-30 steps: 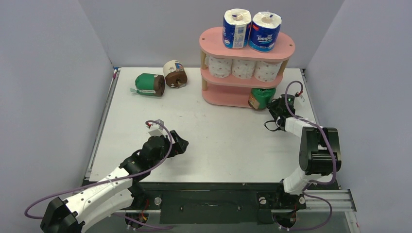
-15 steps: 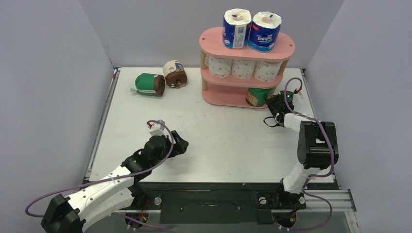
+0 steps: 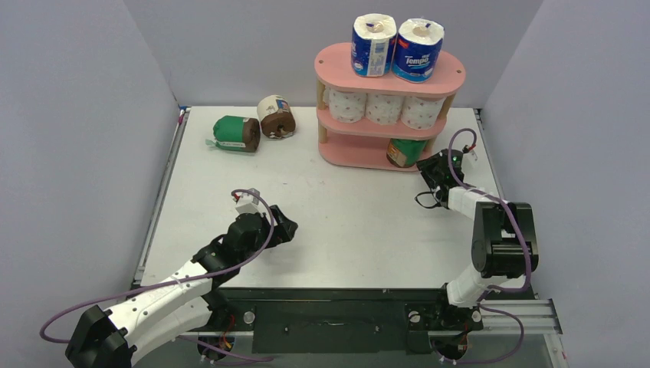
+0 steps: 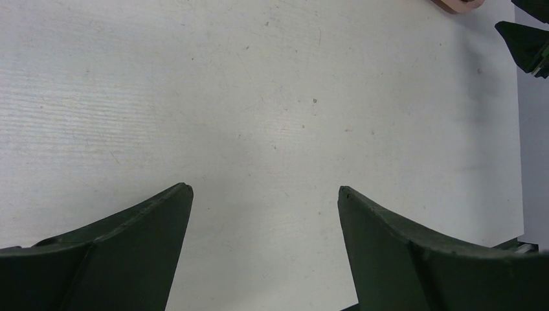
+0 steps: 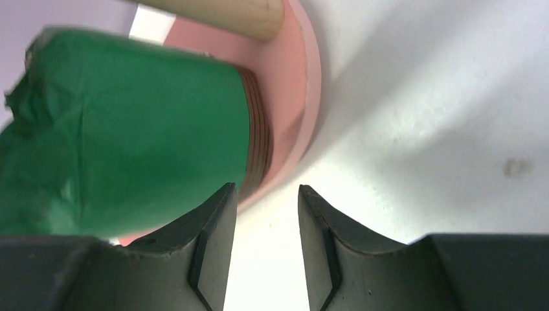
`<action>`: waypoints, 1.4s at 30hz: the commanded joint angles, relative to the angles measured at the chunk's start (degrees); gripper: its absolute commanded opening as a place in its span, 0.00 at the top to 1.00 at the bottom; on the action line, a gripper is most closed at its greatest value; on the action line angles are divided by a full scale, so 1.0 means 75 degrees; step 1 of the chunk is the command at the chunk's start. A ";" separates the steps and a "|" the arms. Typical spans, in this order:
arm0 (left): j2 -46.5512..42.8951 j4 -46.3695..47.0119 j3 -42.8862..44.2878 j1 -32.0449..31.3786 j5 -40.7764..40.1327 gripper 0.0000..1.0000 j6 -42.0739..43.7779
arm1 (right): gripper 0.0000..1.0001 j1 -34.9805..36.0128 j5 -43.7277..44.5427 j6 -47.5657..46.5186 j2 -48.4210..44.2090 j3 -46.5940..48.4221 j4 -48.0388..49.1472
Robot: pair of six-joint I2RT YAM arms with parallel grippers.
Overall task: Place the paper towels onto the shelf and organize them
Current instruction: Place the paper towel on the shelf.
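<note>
The pink shelf (image 3: 337, 61) stands at the back right. Two blue-white paper towels (image 3: 373, 44) stand on its top board, and three white dotted ones (image 3: 383, 109) fill the middle tier. A green-wrapped roll (image 3: 405, 152) lies on the bottom tier. In the right wrist view this green roll (image 5: 129, 129) rests on the pink board (image 5: 291, 97), just past my left fingertip. My right gripper (image 3: 427, 163) (image 5: 267, 189) is slightly open with nothing between its fingers. Another green roll (image 3: 236, 133) and a cream-wrapped roll (image 3: 276, 116) lie on the table at the back left. My left gripper (image 3: 287, 228) (image 4: 265, 189) hangs open over bare table.
Grey walls close in the white table (image 3: 345, 222) on the left, back and right. A wooden post (image 5: 220, 13) of the shelf stands just beyond the green roll. The shelf's base edge (image 4: 461, 5) and the right gripper's tip (image 4: 527, 42) show at the far corner of the left wrist view.
The green roll at the bottom tier has slid further in under the shelf, pushed by my right gripper, which then drew back slightly. The left arm has not moved.
</note>
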 commanded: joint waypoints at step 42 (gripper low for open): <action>-0.0356 0.0058 0.0154 0.0227 -0.0118 0.18 0.0297 | 0.59 0.0812 0.0147 0.0912 0.0890 0.0880 0.1124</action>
